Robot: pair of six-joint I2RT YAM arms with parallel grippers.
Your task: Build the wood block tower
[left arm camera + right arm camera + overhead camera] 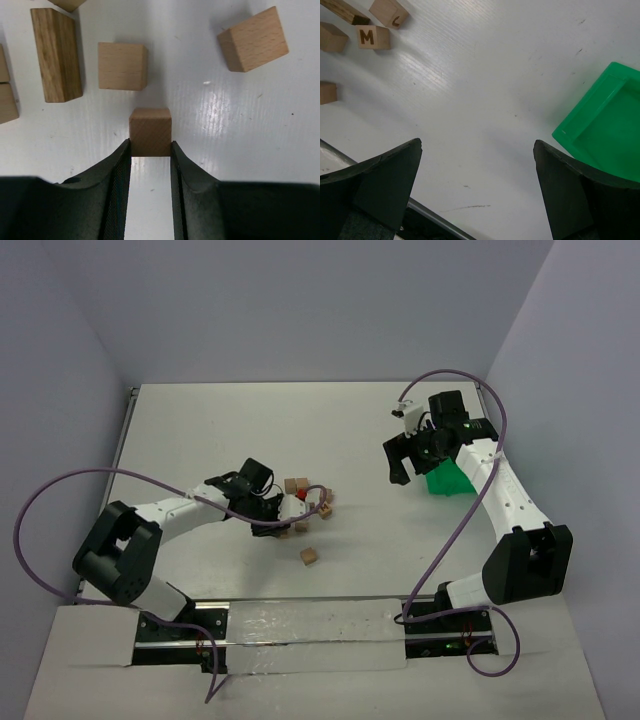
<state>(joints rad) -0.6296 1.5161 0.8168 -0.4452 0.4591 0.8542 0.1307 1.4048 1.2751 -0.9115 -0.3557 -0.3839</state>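
Observation:
Several small light-brown wooden cubes lie in a loose cluster (310, 502) at the table's middle, with one apart (309, 556) nearer the front. My left gripper (283, 514) is low at the cluster's left side. In the left wrist view its jaws (150, 146) are shut on the sides of one plain cube (150, 131) resting on the table. Beyond it lie another cube (122, 65), a tilted cube (253, 39) and a longer, darker block (56, 54). My right gripper (403, 462) hangs open and empty (477, 150) above bare table. Cubes marked M (373, 37) and C (389, 12) show far left.
A bright green plastic bin (447, 481) sits at the right, just beside my right gripper; its corner shows in the right wrist view (605, 127). A small red piece (297, 497) is part of my left gripper. Purple cables loop around both arms.

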